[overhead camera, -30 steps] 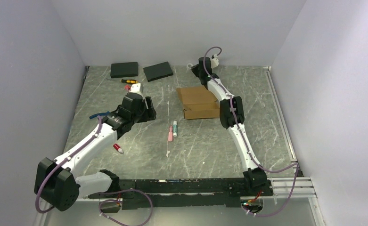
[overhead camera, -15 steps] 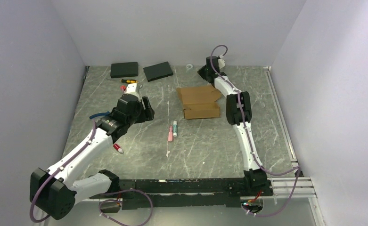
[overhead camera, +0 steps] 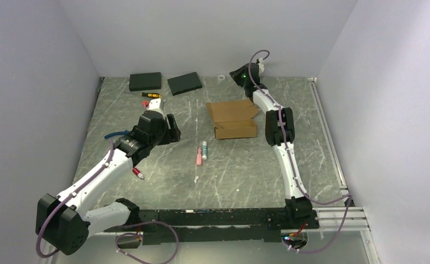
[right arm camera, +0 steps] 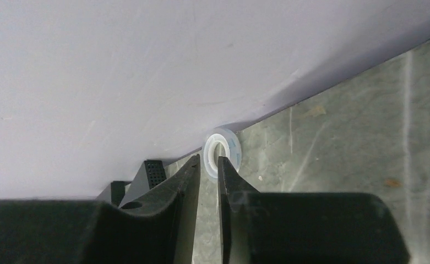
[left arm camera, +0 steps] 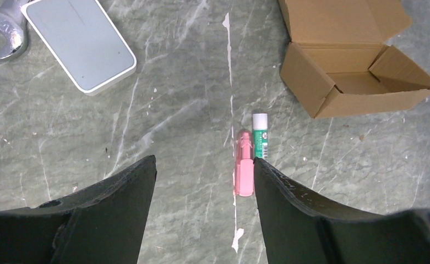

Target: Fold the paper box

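Observation:
The paper box (overhead camera: 233, 118) is a brown cardboard carton on the table's middle, its lid laid flat toward the far side and its tray open. The left wrist view has the paper box (left arm camera: 355, 71) at upper right with its inside bare. My left gripper (overhead camera: 174, 129) hovers left of it, jaws open (left arm camera: 202, 162) over bare table with nothing between them. My right gripper (overhead camera: 239, 76) is beyond the box at the back wall. Its jaws (right arm camera: 208, 158) stand a narrow gap apart, holding nothing, tips aimed at a white tape ring (right arm camera: 222, 151).
Two black slabs (overhead camera: 145, 81) (overhead camera: 184, 83) and a yellow-black tool (overhead camera: 152, 95) lie far left. A pink pen (left arm camera: 244, 170) and green-white tube (left arm camera: 261, 137) lie between the left gripper and the box. A red marker (overhead camera: 138, 174) is nearer. The tape ring (overhead camera: 221, 77) lies by the wall.
The right arm rose a little by the back wall, and its jaws parted slightly. The left arm barely moved. The box's lid now shows fully.

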### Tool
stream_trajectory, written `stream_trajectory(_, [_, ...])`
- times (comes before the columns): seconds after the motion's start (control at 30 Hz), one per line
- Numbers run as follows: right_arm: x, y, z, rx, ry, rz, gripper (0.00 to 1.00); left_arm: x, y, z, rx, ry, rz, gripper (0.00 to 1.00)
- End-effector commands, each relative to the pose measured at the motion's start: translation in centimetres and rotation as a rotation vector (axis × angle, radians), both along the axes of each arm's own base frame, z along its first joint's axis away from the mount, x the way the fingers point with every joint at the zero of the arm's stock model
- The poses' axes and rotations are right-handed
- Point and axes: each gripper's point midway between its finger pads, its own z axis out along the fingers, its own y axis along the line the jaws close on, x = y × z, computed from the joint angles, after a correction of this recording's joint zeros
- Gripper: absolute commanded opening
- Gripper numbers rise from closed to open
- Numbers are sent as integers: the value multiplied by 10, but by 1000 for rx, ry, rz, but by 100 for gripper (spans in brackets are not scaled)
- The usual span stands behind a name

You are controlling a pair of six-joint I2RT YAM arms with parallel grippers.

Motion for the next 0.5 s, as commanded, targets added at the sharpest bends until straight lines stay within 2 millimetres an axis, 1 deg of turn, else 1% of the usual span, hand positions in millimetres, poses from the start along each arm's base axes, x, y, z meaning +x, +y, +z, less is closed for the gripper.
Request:
stream_trajectory(0.0, [9, 19, 14, 72, -75, 20, 23, 10, -4, 3, -18, -13, 15, 70])
stream_trajectory(0.13, [10, 26, 4, 101, -46, -3, 22, 16, -8, 1, -16, -3, 11, 70])
stream_trajectory(0.17, [10, 26, -3, 95, -27, -21, 22, 17, -9, 0, -15, 0, 10, 70])
stream_trajectory(0.27, [10, 26, -9, 83, -2, -52, 22, 20, -10, 0, -16, 1, 12, 70])
stream_trajectory(0.33, [11, 24, -11, 72, 2, -75, 24, 20, -11, 1, -22, -1, 13, 70])
stream_trajectory(0.47, [11, 26, -14, 47, -5, -87, 25, 21, -12, 1, -25, -3, 13, 70])
